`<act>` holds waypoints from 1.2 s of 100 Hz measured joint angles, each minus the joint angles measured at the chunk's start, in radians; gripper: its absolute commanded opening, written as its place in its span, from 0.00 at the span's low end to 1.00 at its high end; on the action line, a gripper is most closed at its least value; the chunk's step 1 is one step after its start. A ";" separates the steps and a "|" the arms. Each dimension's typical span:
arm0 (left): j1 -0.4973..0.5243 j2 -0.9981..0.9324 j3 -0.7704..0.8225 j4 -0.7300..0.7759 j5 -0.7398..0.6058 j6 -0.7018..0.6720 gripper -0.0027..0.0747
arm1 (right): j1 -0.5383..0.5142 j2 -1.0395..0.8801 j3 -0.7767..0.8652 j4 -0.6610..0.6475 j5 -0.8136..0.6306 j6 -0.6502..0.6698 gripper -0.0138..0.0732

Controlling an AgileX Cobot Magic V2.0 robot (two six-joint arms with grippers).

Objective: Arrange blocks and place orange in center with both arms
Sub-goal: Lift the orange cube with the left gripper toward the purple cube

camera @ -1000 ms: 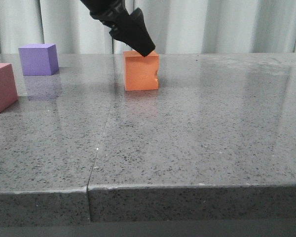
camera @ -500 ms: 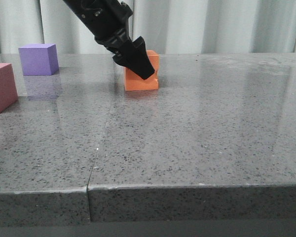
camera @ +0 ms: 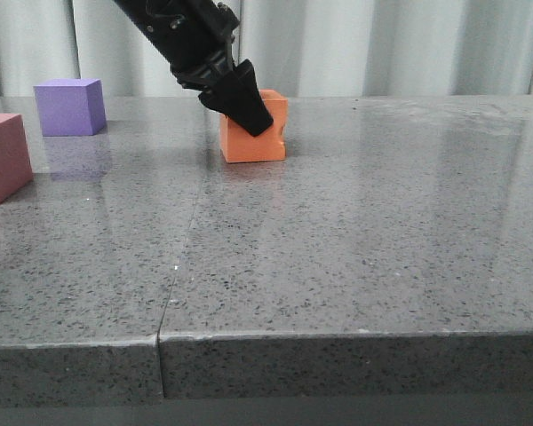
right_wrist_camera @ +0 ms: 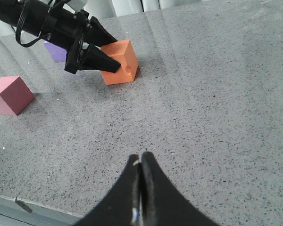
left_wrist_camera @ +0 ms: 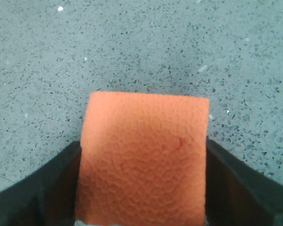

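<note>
Grey speckled table (camera: 355, 248), left fingers (left_wrist_camera: 33, 188) clasping orange cube (camera: 256, 142), right fingers (right_wrist_camera: 148, 188) clenched only in wrist view

No text or labels can be read.

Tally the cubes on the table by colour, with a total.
Purple cube: 1
Pink cube: 1
Orange cube: 1
Total: 3 cubes
</note>
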 measured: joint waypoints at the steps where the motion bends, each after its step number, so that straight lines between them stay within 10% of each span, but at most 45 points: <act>1: 0.000 0.000 0.000 0.000 0.000 0.000 0.47 | 0.000 0.000 0.000 0.000 0.000 0.000 0.08; 39: 0.000 -0.047 0.000 0.060 0.002 -0.127 0.47 | 0.000 0.000 0.000 0.000 0.000 0.000 0.08; 120: 0.000 -0.204 0.000 0.841 0.231 -1.327 0.47 | 0.000 0.000 0.000 0.000 0.000 0.000 0.08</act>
